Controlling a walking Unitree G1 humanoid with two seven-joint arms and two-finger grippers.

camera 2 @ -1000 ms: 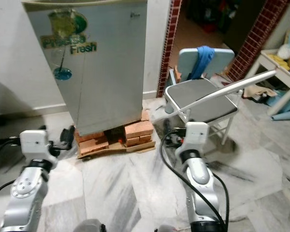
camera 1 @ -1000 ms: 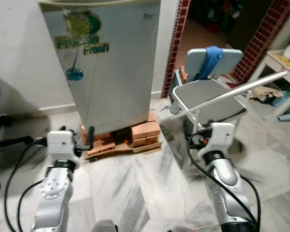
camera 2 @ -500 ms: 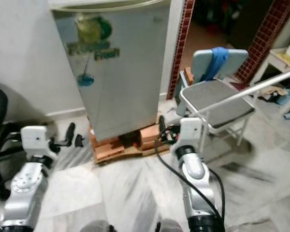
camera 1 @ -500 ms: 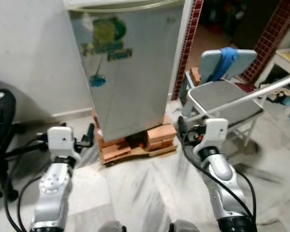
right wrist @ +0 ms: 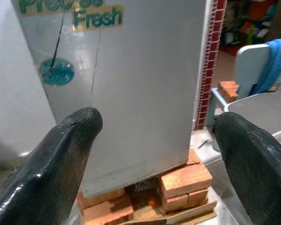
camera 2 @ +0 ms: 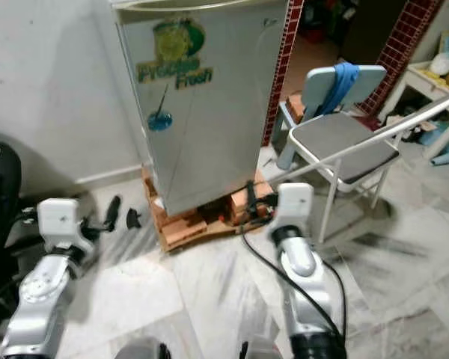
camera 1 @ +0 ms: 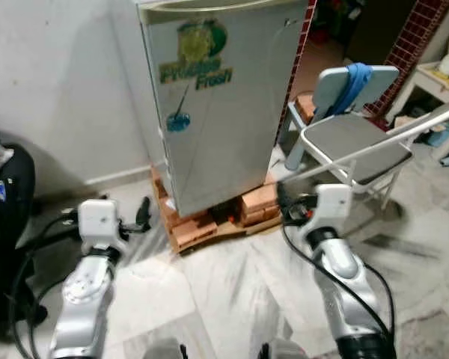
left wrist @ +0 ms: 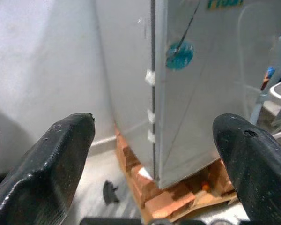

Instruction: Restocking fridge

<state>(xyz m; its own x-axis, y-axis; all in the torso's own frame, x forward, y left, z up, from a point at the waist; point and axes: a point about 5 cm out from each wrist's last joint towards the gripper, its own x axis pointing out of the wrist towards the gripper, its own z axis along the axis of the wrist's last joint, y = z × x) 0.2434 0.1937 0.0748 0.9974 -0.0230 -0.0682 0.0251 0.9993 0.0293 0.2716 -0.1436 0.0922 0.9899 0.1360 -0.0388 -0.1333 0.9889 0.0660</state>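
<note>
Left wrist: fridge (left wrist: 196,93) side seam (door shut).

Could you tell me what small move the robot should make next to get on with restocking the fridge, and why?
Probably step closer to the fridge. Its door is shut, and both the left tool and the right tool are open, hold nothing and hang short of it. The door's seam edge faces the left tool, so that arm looks best placed to pull it open.
</note>
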